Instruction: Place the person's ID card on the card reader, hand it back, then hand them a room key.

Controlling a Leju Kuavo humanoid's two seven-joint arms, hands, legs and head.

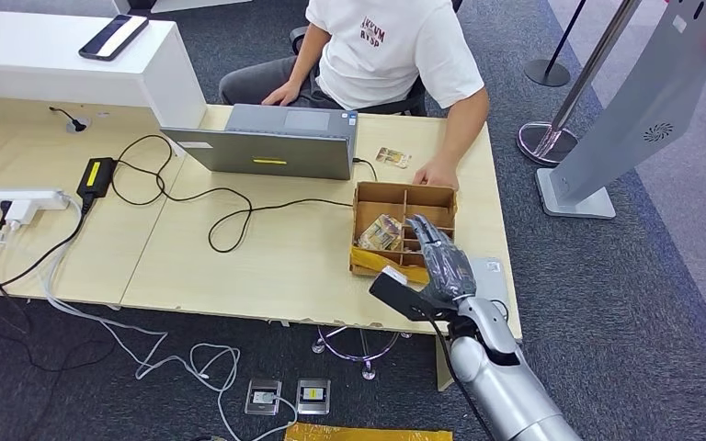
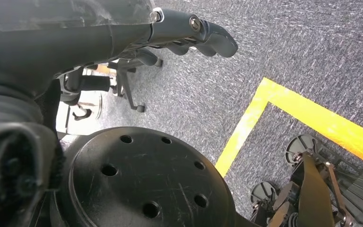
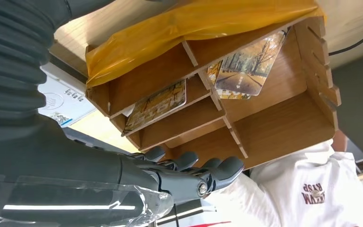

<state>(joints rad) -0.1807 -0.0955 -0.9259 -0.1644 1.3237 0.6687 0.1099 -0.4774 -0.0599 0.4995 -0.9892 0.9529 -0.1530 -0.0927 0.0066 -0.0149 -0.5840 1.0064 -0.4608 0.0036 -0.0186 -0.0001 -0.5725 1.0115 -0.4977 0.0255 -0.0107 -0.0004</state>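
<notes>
- I am hovering my right hand [image 1: 437, 262] over the wooden divider box [image 1: 441, 196], fingers extended and holding nothing, apparently lining up for a room key card [image 3: 157, 106].
- The ID card [image 1: 392, 157] is lying on the desk beside the person's hand [image 1: 436, 175].
- My left hand [image 2: 189, 35] is hanging over the carpet, fingers curled, empty.

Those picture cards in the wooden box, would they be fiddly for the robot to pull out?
Probably. The cards look thin, flat and glossy, so likely stiff, light and slippery. They lean in narrow slots of the wooden box, leaving thick fingers little room. The box looks light and may slide if nudged.
</notes>
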